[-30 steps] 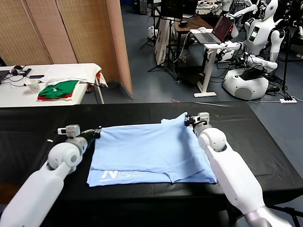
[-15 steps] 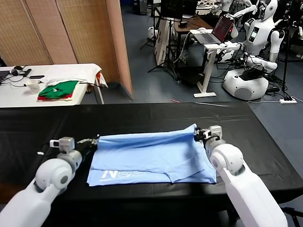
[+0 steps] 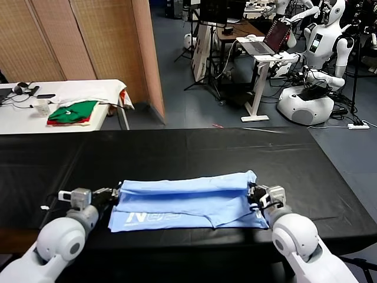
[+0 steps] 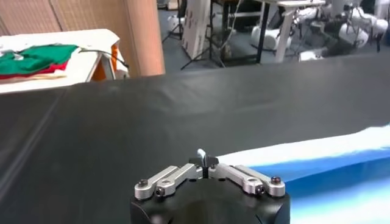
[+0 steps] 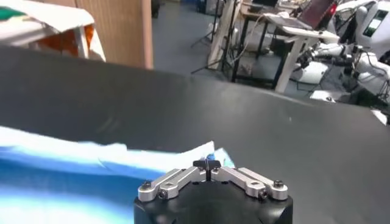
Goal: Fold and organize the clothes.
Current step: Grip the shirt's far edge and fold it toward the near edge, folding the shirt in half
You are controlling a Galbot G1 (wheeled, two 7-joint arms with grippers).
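Tee (image 3: 188, 200) folded into a band, long axis 9–3 o'clock, lettering at 7. L gripper (image 3: 116, 193) & R gripper (image 3: 254, 197) each pinch an end of the folded edge.

Both arms are glossy white, built of rounded, bulbous shells joined end to end. The left hand (image 3: 113, 192) and the right hand (image 3: 254, 198) are dark, each sitting ahead of a small grey boxy block on the wrist. Thin dark cables run beside those blocks. In the wrist views each hand has a rounded black body (image 4: 210, 204) topped by two silver linkage bars, fixed with dark screws and meeting at a small black tip.
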